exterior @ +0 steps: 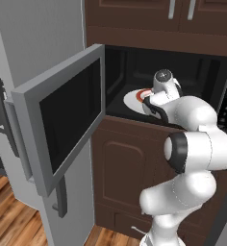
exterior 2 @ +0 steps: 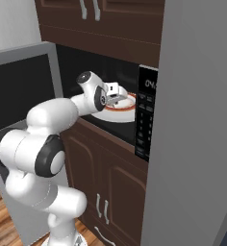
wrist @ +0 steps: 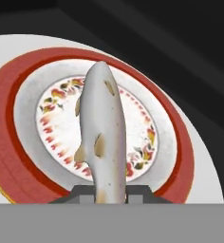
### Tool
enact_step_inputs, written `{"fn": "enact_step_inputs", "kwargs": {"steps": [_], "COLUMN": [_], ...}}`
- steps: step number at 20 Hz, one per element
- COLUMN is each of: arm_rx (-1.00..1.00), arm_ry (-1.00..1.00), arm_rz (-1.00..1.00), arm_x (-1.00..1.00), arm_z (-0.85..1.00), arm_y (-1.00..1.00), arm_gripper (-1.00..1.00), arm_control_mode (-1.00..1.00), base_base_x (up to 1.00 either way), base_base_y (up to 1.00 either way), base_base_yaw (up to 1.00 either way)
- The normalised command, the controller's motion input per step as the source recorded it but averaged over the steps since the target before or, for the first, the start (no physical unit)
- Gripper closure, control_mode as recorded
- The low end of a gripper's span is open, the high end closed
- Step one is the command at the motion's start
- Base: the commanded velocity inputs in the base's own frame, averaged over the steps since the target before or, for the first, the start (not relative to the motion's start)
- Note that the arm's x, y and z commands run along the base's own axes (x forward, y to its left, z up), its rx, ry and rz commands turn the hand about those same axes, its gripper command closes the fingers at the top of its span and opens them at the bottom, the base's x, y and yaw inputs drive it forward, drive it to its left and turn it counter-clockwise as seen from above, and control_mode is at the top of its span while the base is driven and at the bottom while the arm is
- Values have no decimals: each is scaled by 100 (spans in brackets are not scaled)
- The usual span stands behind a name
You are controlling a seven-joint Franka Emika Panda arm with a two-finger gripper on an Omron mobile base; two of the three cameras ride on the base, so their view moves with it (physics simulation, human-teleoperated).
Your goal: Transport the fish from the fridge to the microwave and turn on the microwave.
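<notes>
Fridge: the light grey side of the fridge (exterior: 38,43) rises at the far left of the left base view, with a dark bar handle (exterior: 1,110) on it.
Microwave door: the grey-framed, dark-glass door (exterior: 62,120) stands swung wide open to the left, its edge toward the camera.
Microwave: the microwave (exterior: 130,62) sits built into brown cabinets (exterior: 134,163), its black cavity open to the front.
Turntable: the white round turntable (wrist: 199,156) lies on the cavity floor.
Plate: a white plate with a red-brown ring rim (wrist: 19,161) rests on the turntable, a flame-like pattern around its centre; in the right base view its rim (exterior 2: 130,106) shows just left of the keypad.
Arm: the white arm reaches from the near side into the cavity, the hand over the plate.
Claw: the claw (wrist: 109,192) is narrowed onto the tail end of the fish, one dark tip on each side and touching it.
Fish: the pale grey-silver fish (wrist: 102,128) is inside the microwave, held over the middle of the plate, head pointing away from the claw; whether it touches the plate cannot be told.
Keypad: the black keypad strip (exterior 2: 145,115) runs down the right side of the microwave, with a small lit display at its top.
</notes>
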Motion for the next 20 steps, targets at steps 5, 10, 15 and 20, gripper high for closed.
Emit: {"fn": "enact_step_inputs", "kwargs": {"steps": [5, 10, 15, 20], "arm_rx": [0, 0, 0, 0], "arm_ry": [0, 0, 0, -1], "arm_rz": [0, 0, 0, 0], "arm_x": [22, 19, 12, -1], "arm_z": [-8, -2, -4, 0], "arm_y": [-9, 0, 0, 0], "arm_gripper": [100, 100, 100, -100], "arm_control_mode": [-100, -100, -100, -100], "base_base_x": [0, 0, 0, 0], "base_base_y": [0, 0, 0, 0], "base_base_yaw": [0, 0, 0, 0]}}
